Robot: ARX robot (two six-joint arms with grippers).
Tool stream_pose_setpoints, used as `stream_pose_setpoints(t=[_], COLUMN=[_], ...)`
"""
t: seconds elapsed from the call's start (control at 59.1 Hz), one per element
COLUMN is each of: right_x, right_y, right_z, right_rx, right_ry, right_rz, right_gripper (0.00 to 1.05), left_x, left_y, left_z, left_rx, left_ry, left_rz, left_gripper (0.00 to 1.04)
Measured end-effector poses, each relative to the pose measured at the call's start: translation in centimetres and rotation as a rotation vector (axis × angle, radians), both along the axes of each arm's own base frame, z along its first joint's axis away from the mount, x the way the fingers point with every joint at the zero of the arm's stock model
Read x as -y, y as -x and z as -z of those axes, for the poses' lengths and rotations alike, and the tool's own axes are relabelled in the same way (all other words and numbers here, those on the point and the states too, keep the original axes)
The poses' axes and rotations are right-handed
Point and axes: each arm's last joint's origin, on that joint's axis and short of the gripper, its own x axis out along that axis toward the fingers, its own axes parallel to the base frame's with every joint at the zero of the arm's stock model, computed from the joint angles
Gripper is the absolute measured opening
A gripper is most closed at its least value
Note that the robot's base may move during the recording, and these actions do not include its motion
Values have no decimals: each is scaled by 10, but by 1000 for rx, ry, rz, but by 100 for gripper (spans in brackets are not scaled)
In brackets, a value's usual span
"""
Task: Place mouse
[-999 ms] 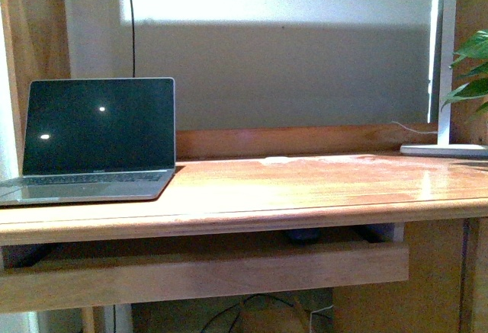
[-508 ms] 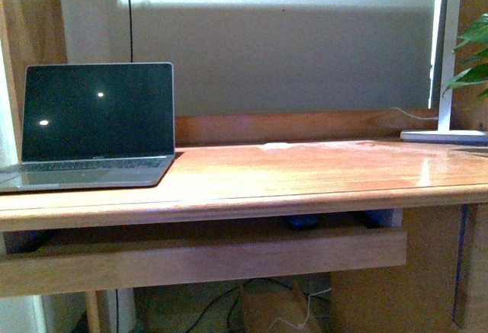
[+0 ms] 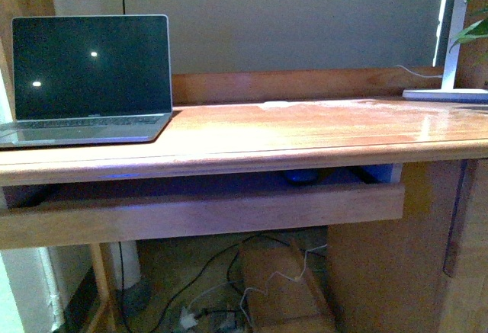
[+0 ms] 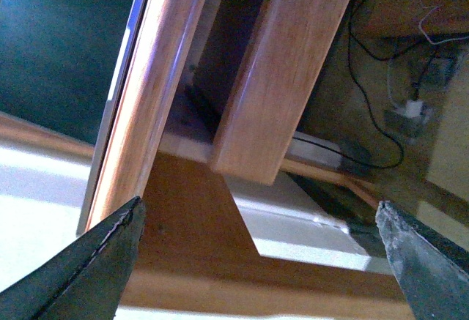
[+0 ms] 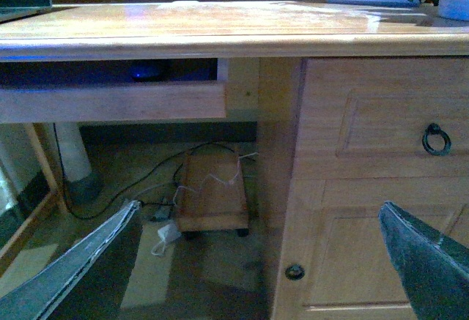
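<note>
The mouse is a small dark rounded shape lying on the pull-out tray under the desktop, mostly hidden behind the tray's front board. It also shows in the right wrist view as a dark lump in the shadowed gap. My left gripper is open and empty, close below the desk's edge and the tray's end. My right gripper is open and empty, held low in front of the desk, well short of the mouse. Neither arm shows in the front view.
An open laptop stands on the left of the wooden desktop. A lamp base and plant leaves are at the far right. A drawer cabinet stands on the right. A small wheeled wooden stand and cables lie on the floor.
The front view has shifted downward: laptop and desktop sit higher in the picture and more of the floor, cables and wooden stand shows. The mouse has not moved on the tray.
</note>
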Motion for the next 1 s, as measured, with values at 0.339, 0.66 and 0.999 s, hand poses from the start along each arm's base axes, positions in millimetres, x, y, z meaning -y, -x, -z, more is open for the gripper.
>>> stream_pose_setpoints(t=[0.339,0.66,0.999], right_x=[0,0,0], right_y=[0,0,0], right_z=[0,0,0], right_rx=[0,0,0], right_ry=[0,0,0], right_rz=[0,0,0], right_gripper=[97,97,97], left_x=[18,13,28], left_y=[-80,-124,-107], left_z=[27,43,25], left_rx=[29,36,-380], left_ry=[-122,-185,49], left_rz=[161,154,171], left_gripper=[97,97,97])
